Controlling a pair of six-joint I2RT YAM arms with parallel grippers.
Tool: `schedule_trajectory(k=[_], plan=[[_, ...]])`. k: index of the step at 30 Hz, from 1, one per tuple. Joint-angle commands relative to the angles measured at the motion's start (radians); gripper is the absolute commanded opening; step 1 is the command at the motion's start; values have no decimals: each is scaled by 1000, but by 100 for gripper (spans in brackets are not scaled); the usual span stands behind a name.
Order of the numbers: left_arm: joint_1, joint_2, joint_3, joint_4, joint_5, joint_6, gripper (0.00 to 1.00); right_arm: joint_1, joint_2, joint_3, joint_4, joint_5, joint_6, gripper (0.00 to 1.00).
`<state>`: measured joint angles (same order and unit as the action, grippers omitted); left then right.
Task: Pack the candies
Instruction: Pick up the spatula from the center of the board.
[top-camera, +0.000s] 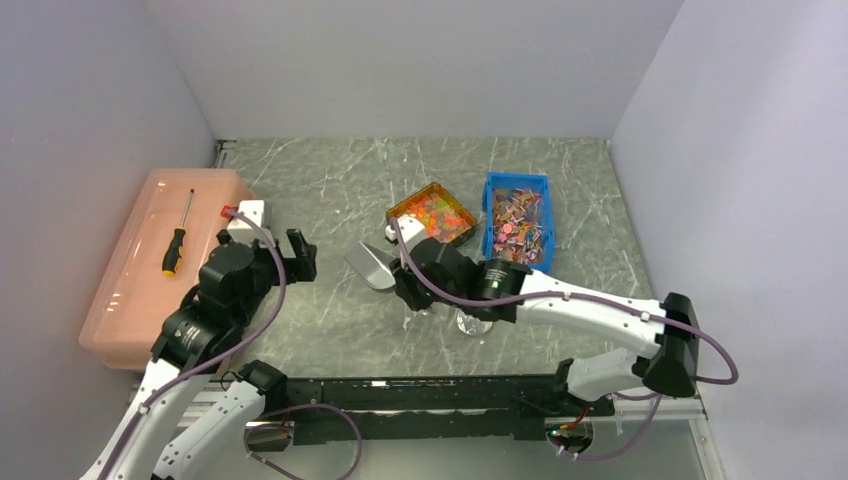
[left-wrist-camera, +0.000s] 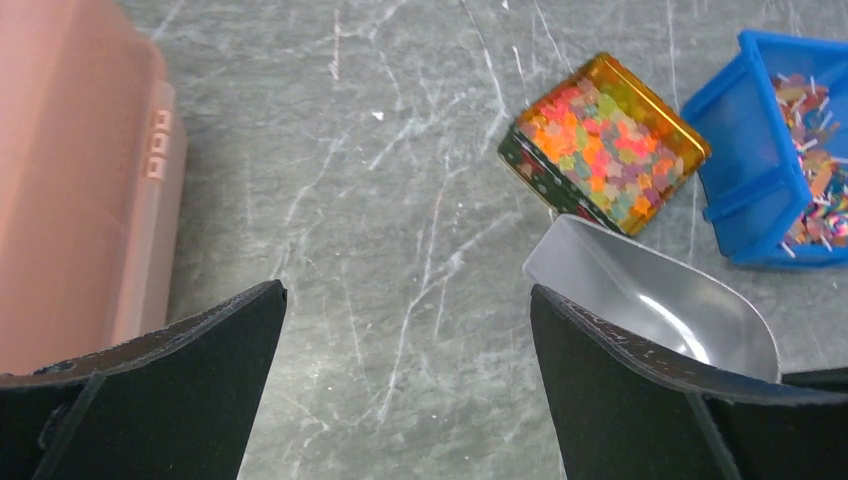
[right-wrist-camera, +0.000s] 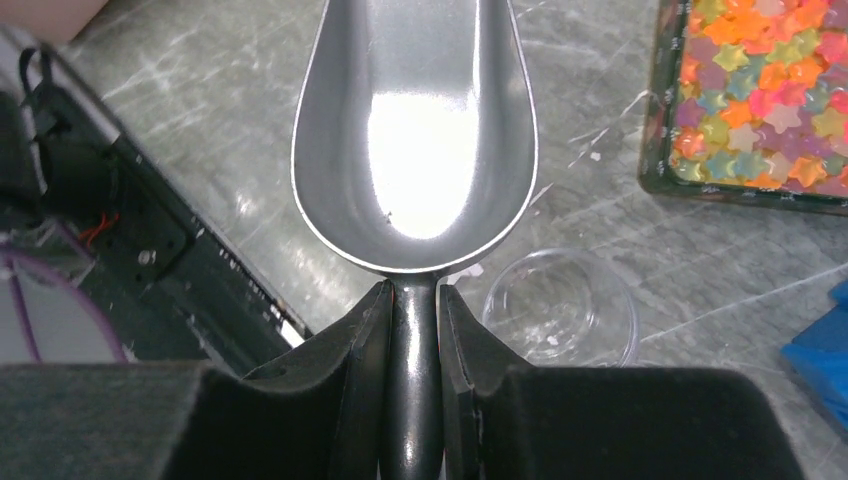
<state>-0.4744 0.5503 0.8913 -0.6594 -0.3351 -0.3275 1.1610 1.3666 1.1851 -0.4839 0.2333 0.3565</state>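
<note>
The candies (right-wrist-camera: 760, 90), glossy little stars in orange, yellow, red and green, fill a square tin (right-wrist-camera: 740, 197) just ahead and right of the empty scoop (right-wrist-camera: 415, 130). Its long axis points straight out from the right jaws, closed on its handle. The left jaws stand wide open, empty, farther off.

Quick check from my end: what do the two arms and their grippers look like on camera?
Both arms are white links with black joints: left arm, right arm. A purple cable loops along each. The left gripper and right gripper have flat matte-black wedge fingers. A white block with a red tip sits by the left wrist.
</note>
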Motion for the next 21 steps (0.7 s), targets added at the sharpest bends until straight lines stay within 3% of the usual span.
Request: schedule_trajectory(k=[1,12,21], plan=[[5,60,20,33,104,24,99,49,-101,-37,40,-51,-92,0],[5,142,32,30,237,47,99,107,-254,-128,93,-82,-168,0],[5,152,28,56,354,70,99,117,-260,-125,96,-44,-184,0]])
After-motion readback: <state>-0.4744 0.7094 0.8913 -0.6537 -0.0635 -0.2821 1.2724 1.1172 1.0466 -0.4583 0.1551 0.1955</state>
